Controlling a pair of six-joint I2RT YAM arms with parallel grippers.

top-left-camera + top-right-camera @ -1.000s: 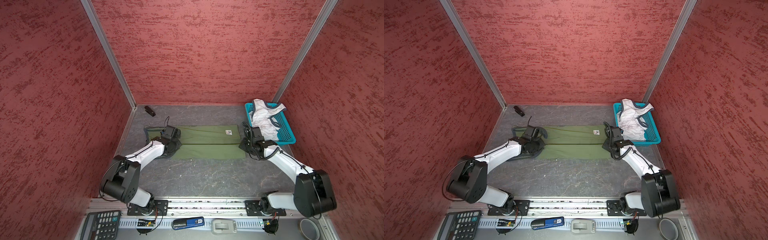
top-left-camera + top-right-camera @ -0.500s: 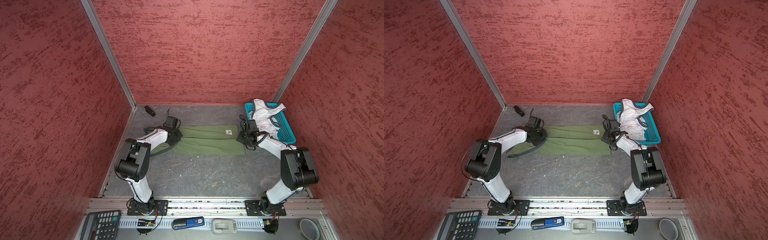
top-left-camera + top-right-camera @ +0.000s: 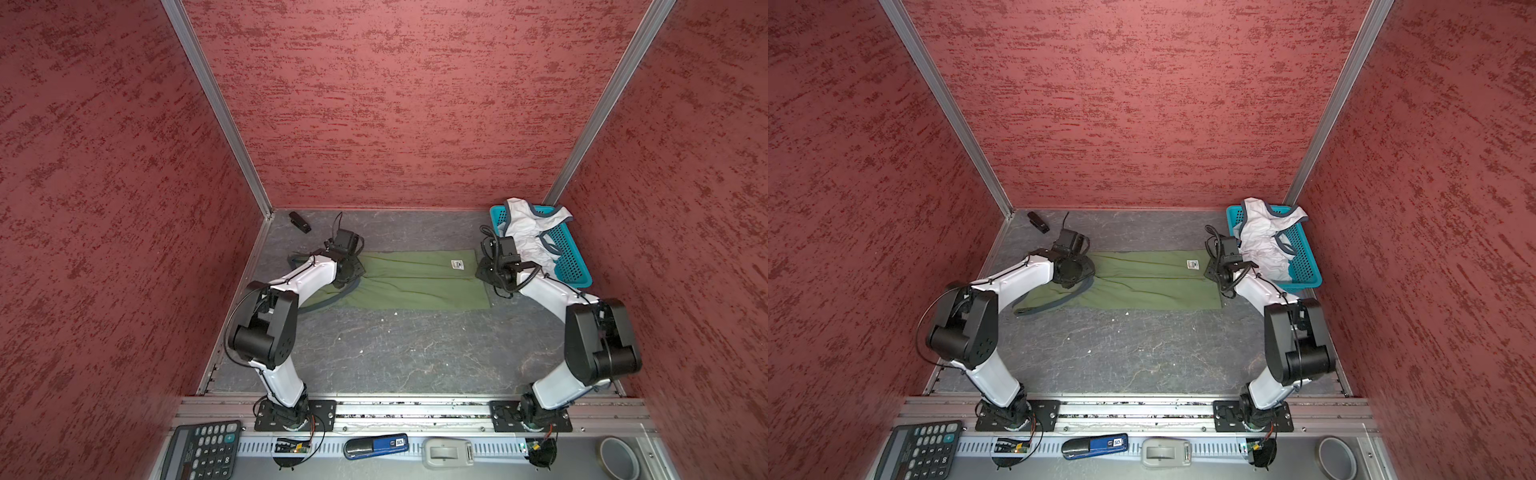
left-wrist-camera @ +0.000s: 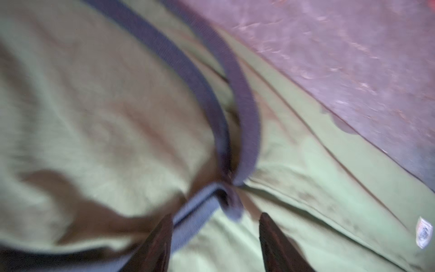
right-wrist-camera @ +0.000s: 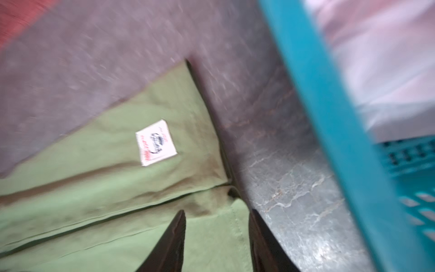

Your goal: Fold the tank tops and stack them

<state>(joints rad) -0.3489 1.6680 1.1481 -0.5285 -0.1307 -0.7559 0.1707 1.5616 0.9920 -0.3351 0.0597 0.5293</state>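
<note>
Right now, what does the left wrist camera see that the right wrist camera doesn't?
Only the left wrist view shows the dark grey ribbed trim curving along the olive green cloth tank top. Only the right wrist view shows the turquoise plastic mesh basket with the white cloth tank top in it. Both show green cloth, its small white label, the grey marbled table, and an open gripper over the cloth: the left gripper and the right gripper.

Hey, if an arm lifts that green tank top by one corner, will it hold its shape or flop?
Probably floppy: the green tank top lies creased and folded flat on the table, so a lifted corner would likely drape. Likely light, being thin cloth. Its grey strap loops loose, so it may trail or snag.
</note>
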